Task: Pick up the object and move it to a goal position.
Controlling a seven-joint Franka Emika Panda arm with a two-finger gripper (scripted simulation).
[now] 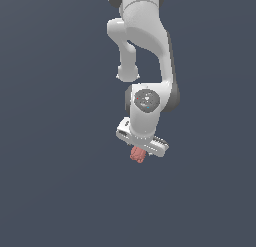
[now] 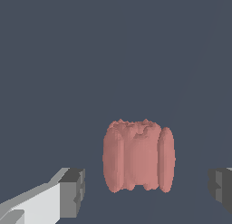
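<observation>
Blob between spread fingers — not gripped

The gripper [image 2: 146, 191] stood wide open over the blob [image 2: 138, 156] — each finger [image 2: 72, 192] well clear of its sides; the arm [image 1: 146, 51] hung above it.

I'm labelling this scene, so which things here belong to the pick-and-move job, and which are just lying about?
Part of the job:
- pink lumpy blob, sitting between the open fingers, untouched
- gripper, with its dark pads on either side of the blob

Just lying about:
- nothing else shows, only the plain dark floor
</observation>
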